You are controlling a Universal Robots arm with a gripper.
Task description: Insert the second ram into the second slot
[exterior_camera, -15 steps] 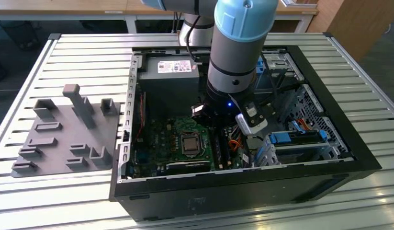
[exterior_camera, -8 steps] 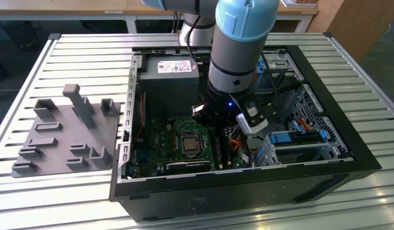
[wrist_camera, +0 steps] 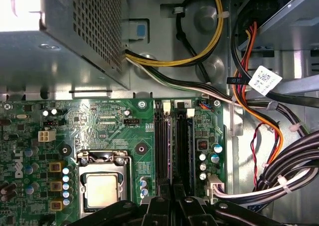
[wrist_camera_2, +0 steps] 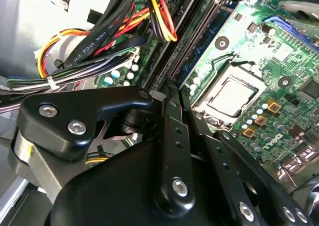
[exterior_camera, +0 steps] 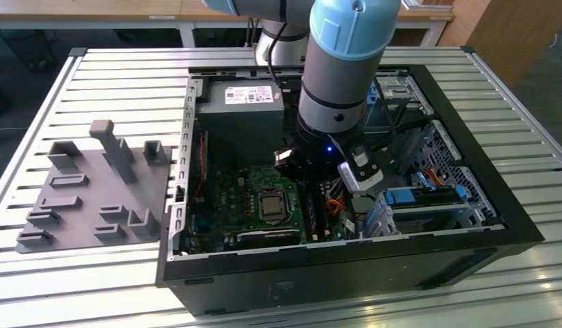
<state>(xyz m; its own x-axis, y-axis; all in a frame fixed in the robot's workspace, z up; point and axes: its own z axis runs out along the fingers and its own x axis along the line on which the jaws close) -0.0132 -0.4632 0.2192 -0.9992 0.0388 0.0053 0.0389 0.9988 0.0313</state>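
Near the exterior view's centre, inside the case [exterior_camera: 354, 277], the gripper [wrist_camera: 172, 190] pinches the ram [wrist_camera: 172, 146] edge-on at the slots [wrist_camera: 185, 151].

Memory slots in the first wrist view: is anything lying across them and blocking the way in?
Nothing visible lies across them. The two black memory slots run clear from the gripper, which sits over one end. The cable bundle lies off to one side, the processor socket to the other.

Arm [exterior_camera: 340, 75] vertical, gripper [wrist_camera: 172, 193] low (jaws closed)
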